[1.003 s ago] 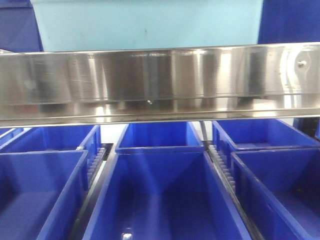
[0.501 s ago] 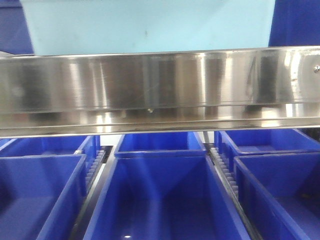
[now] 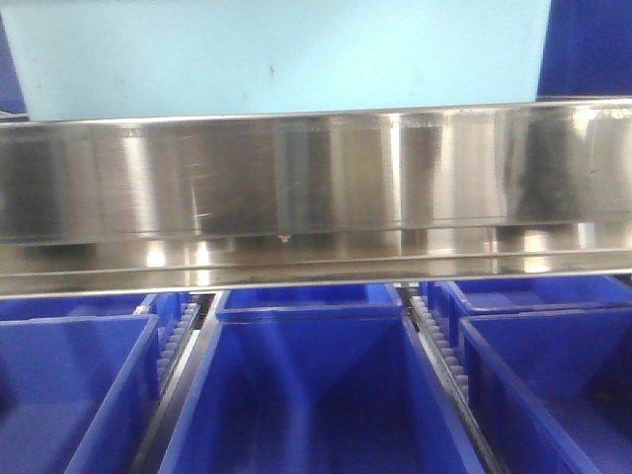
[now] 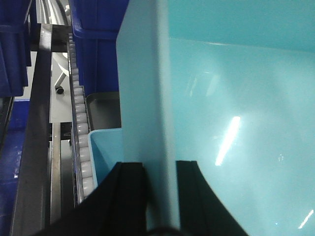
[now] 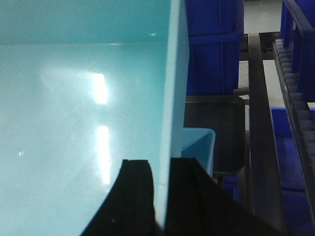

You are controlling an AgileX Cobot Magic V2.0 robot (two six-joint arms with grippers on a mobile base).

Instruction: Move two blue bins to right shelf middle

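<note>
Left tool (image 4: 160,172) on bin (image 4: 236,98), rail (image 3: 316,188) ahead

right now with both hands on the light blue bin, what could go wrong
The left hand and right hand each pinch one thin wall of the light blue bin; a slip on either side could tilt or drop it. In the front view its bottom looks level with the steel rail, so it may catch there.

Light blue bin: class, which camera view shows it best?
The right wrist view: the light blue bin shows its inside, a corner and the side wall clamped by the right gripper. The left wrist view shows one wall in the left gripper. The front view shows a face above the steel beam.
</note>
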